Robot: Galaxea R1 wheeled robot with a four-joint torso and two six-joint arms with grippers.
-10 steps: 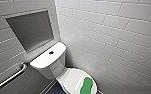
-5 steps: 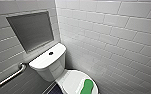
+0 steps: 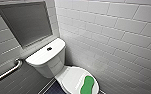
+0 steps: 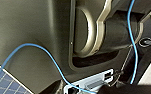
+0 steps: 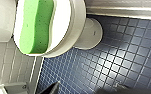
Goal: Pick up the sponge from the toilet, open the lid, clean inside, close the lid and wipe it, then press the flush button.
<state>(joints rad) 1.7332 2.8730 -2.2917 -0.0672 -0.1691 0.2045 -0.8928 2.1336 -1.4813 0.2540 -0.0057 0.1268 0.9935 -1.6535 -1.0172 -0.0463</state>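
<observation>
The white toilet [image 3: 44, 60] stands in the corner with its lid [image 3: 71, 80] closed. The bright green sponge [image 3: 87, 85] lies flat on the lid, toward the side nearest the tiled wall. The small dark flush button [image 3: 49, 48] sits in the middle of the tank top. In the right wrist view the sponge [image 5: 36, 25] lies on the lid [image 5: 63, 27], some way from the camera and untouched, with the toilet's foot [image 5: 91, 32] beside it. The left wrist view looks at my own dark body and blue cables [image 4: 53, 65]. Nothing is held by either gripper.
A white tiled wall [image 3: 116, 37] runs close along the toilet's right side. A grey recessed panel [image 3: 26, 22] is set in the wall behind the tank. A metal grab bar [image 3: 6, 72] is mounted on the left wall. The floor [image 5: 116, 62] is small dark blue tiles.
</observation>
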